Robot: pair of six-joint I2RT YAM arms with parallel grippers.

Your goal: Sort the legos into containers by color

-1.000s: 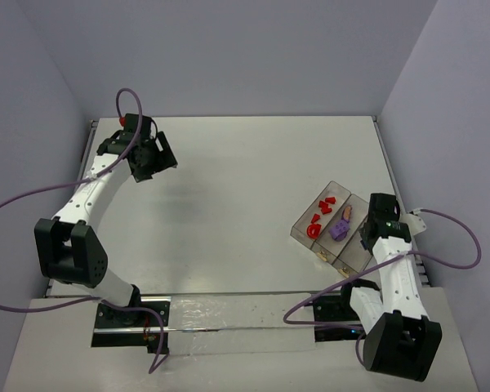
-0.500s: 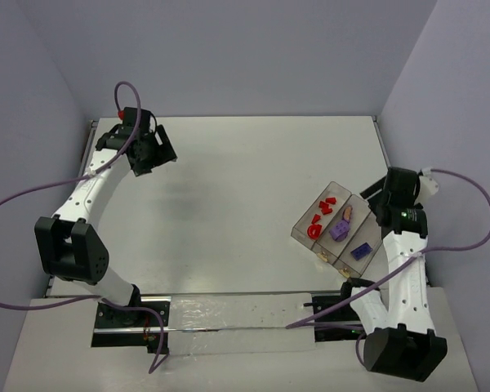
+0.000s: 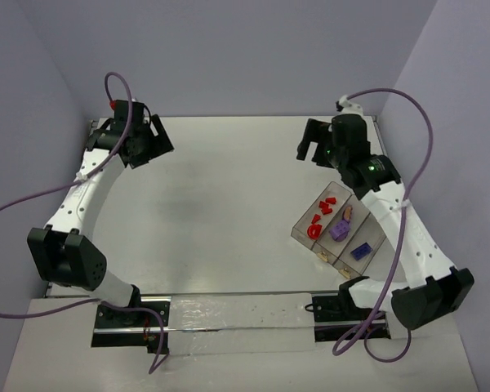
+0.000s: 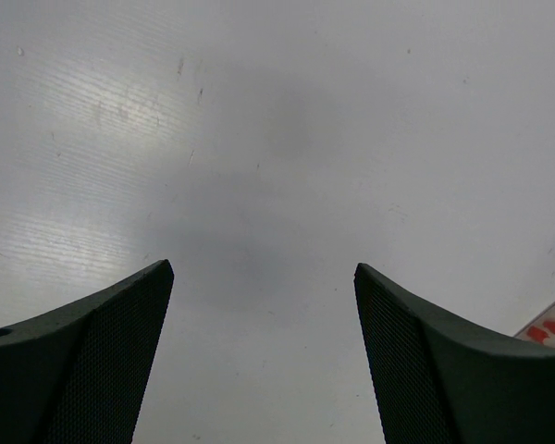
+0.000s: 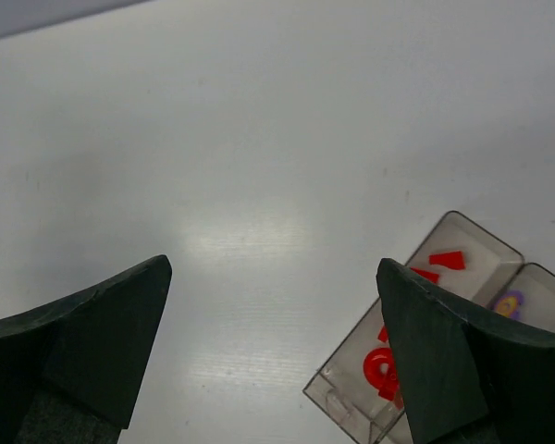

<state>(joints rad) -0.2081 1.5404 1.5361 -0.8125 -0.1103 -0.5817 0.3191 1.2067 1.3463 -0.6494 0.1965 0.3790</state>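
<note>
The containers (image 3: 294,231) are a clear tray of three compartments at the right of the table. Red legos (image 3: 319,214) lie in its far compartment. A light purple lego (image 3: 340,229) is in the middle one and a dark blue lego (image 3: 361,251) in the near one. My right gripper (image 3: 309,149) hovers open and empty beyond the tray's far end. In the right wrist view the right gripper (image 5: 273,266) frames bare table, with the tray (image 5: 326,388) and red legos (image 5: 447,260) at lower right. My left gripper (image 3: 157,149) (image 4: 259,268) stands open and empty at the far left.
Purple cables loop from both arms. Grey walls close in the table on the left, back and right. A corner of the tray (image 4: 548,326) shows at the right edge of the left wrist view.
The right arm rose from over the tray's near compartment and swung to the far side, its jaws opening. The dark blue lego now shows in that compartment. The left arm drew slightly back-left.
</note>
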